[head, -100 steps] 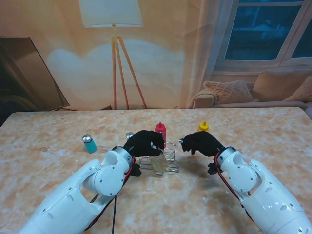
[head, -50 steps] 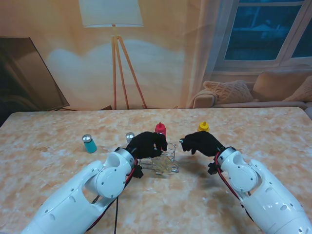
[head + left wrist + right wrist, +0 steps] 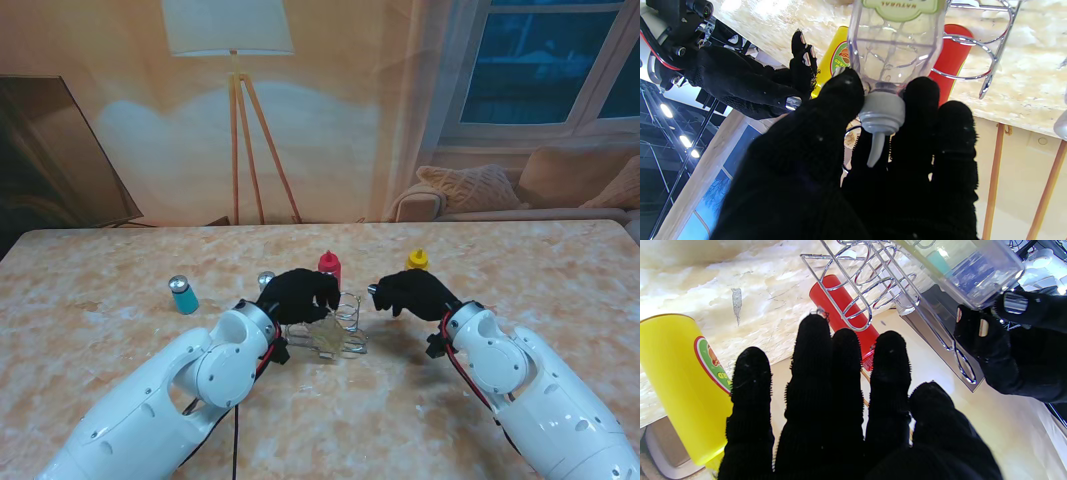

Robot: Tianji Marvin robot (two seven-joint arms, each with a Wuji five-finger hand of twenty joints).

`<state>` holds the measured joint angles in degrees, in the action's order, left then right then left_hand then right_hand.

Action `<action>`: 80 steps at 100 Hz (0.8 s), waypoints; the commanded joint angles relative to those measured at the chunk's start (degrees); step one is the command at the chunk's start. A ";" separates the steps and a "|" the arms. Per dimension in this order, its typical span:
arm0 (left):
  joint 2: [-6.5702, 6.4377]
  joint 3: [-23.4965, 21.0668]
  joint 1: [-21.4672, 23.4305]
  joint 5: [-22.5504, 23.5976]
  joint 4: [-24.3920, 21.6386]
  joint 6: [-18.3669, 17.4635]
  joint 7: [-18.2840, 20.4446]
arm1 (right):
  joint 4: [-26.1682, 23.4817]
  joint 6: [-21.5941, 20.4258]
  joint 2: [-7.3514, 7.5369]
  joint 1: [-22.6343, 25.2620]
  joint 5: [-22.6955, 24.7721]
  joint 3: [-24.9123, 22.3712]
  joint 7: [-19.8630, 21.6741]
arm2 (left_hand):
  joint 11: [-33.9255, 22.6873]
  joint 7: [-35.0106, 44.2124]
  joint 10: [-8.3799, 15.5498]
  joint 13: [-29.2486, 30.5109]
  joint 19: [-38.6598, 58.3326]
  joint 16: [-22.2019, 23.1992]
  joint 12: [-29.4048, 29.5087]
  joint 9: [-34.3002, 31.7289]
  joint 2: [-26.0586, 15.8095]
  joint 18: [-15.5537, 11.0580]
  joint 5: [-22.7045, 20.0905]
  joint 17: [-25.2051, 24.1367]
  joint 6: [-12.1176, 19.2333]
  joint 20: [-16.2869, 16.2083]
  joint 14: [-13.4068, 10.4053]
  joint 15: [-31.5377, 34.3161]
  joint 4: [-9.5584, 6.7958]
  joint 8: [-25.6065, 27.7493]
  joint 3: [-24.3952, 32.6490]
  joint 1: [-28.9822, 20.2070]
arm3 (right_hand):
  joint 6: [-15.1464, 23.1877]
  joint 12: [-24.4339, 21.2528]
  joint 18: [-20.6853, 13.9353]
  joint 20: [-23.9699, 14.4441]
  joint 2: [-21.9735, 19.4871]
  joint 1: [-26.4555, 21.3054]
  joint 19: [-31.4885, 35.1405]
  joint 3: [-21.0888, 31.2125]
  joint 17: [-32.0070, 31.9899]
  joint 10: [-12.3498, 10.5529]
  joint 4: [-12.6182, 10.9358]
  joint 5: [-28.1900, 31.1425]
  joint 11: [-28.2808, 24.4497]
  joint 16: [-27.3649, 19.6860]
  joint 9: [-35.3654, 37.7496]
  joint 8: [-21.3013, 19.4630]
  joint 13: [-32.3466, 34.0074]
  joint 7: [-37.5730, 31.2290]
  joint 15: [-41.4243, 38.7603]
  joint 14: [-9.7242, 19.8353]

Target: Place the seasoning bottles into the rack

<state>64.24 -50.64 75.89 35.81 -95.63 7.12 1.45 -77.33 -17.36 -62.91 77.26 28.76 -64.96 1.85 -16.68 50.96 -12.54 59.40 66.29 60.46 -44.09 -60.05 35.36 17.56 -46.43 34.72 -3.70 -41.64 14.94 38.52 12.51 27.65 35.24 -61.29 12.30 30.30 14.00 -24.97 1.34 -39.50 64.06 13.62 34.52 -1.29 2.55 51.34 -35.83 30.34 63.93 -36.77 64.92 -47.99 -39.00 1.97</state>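
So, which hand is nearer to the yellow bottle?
Right. The right hand hangs just in front of the yellow bottle, open. The left hand is farther left, over the rack, holding a clear bottle.

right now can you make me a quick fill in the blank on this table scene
1. The left hand is shut on a clear bottle with a ____ cap.
2. The right hand holds ____.
3. The wire rack sits on the table between the two ____.
4. Standing alone to the far left on the table is a ____ bottle with a silver cap.

Missing words: grey; nothing; hands; teal
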 commanded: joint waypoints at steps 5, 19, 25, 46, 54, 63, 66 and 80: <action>0.11 0.41 -0.31 0.62 -0.39 0.08 0.40 | 0.03 -0.11 -0.24 0.35 0.13 0.18 0.69 | -2.44 0.35 1.87 0.62 2.50 0.34 -0.82 -2.38 -2.12 -2.30 -0.81 -0.41 0.42 -2.35 -3.73 3.52 -3.03 -0.62 3.05 -5.83 | 1.37 1.16 0.32 -1.11 0.41 0.19 0.18 -0.18 -0.26 -0.94 0.68 -0.36 -0.01 1.71 -0.22 0.46 -0.12 -0.22 0.22 0.73; 0.07 0.68 -0.53 1.48 -0.45 0.43 0.31 | -0.02 -0.10 -0.24 0.41 0.23 0.12 0.60 | -2.66 0.30 1.60 0.62 3.83 1.30 -0.91 -2.37 -1.84 -3.20 -0.75 -0.30 0.29 -3.59 -4.34 5.89 -3.09 -0.67 3.30 -5.58 | 1.37 1.16 0.36 -1.11 0.42 0.17 0.20 -0.16 -0.25 -0.85 0.67 -0.38 -0.01 1.73 -0.23 0.46 0.01 -0.19 0.15 0.82; 0.02 0.75 -0.58 2.21 -0.47 0.54 0.20 | -0.01 -0.14 -0.24 0.43 0.22 0.09 0.58 | -2.68 0.36 1.56 0.50 4.32 1.59 -0.87 -2.26 -1.76 -3.48 -0.75 -0.29 0.25 -4.10 -4.62 6.82 -3.11 -0.67 3.48 -5.48 | 1.40 1.16 0.36 -1.10 0.44 0.16 0.20 -0.16 -0.25 -0.85 0.68 -0.36 0.00 1.72 -0.26 0.46 0.00 -0.20 0.16 0.81; 0.02 1.22 -0.70 3.46 -0.27 0.55 -0.36 | -0.02 -0.16 -0.23 0.46 0.20 0.09 0.62 | -2.90 0.43 1.48 0.64 4.62 1.58 -0.89 -2.36 -1.54 -3.79 -0.64 -0.08 0.16 -4.63 -4.99 7.77 -3.16 -0.71 3.85 -5.17 | 1.36 1.16 0.33 -1.09 0.43 0.19 0.19 -0.16 -0.28 -0.85 0.68 -0.31 -0.01 1.71 -0.27 0.44 -0.03 -0.23 0.18 0.76; 0.05 1.42 -0.75 3.50 -0.26 0.60 -0.44 | -0.04 -0.18 -0.23 0.47 0.24 0.06 0.61 | -2.94 0.53 1.36 0.53 4.67 1.54 -0.90 -2.24 -1.51 -3.90 -0.65 -0.16 0.06 -4.81 -4.94 8.00 -3.17 -0.69 4.06 -5.09 | 1.37 1.16 0.31 -1.08 0.47 0.18 0.18 -0.15 -0.28 -0.90 0.69 -0.38 -0.03 1.71 -0.19 0.45 -0.06 -0.21 0.19 0.79; 0.14 1.86 -0.98 3.85 0.00 0.74 -0.90 | -0.05 -0.13 -0.23 0.47 0.25 0.07 0.60 | -3.09 0.56 1.23 0.47 4.82 1.56 -1.01 -2.18 -1.43 -4.18 -0.44 -0.20 0.07 -5.02 -5.11 8.34 -3.14 -0.68 4.13 -4.85 | 1.37 1.16 0.31 -1.08 0.45 0.19 0.18 -0.15 -0.28 -0.87 0.69 -0.36 -0.02 1.71 -0.21 0.44 -0.05 -0.22 0.17 0.85; 0.18 2.03 -1.04 3.94 0.08 0.84 -1.04 | -0.06 -0.11 -0.23 0.47 0.25 0.07 0.62 | -3.12 0.57 1.12 0.46 4.91 1.55 -1.04 -2.08 -1.35 -4.27 -0.35 -0.15 -0.06 -5.10 -5.13 8.44 -3.14 -0.68 4.15 -4.78 | 1.41 1.16 0.34 -1.07 0.44 0.20 0.17 -0.15 -0.31 -0.92 0.68 -0.34 -0.03 1.71 -0.20 0.43 -0.05 -0.23 0.17 0.82; 0.41 2.89 -1.55 4.48 0.88 0.65 -2.16 | -0.08 -0.09 -0.23 0.49 0.28 0.05 0.61 | -3.46 0.82 1.33 0.39 5.27 1.19 -0.98 -2.01 -0.80 -4.80 -0.15 0.00 0.09 -5.57 -5.51 9.40 -3.00 -0.68 4.57 -4.09 | 1.42 1.16 0.33 -1.08 0.46 0.18 0.20 -0.13 -0.30 -0.83 0.68 -0.36 -0.02 1.71 -0.20 0.44 -0.02 -0.23 0.16 0.85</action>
<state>64.21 -48.02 74.67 40.02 -95.06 7.92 -0.96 -77.32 -17.41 -62.91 77.28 28.85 -65.02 1.73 -19.05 50.97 -12.49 59.40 69.24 60.58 -44.20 -60.19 35.34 17.56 -46.43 35.00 -3.89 -45.31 14.94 44.42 12.46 27.64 35.24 -61.27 12.30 30.30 14.00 -24.98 1.34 -39.50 64.06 13.62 34.52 -1.29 2.55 51.35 -35.83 30.34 63.93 -36.77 64.92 -47.99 -39.00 1.97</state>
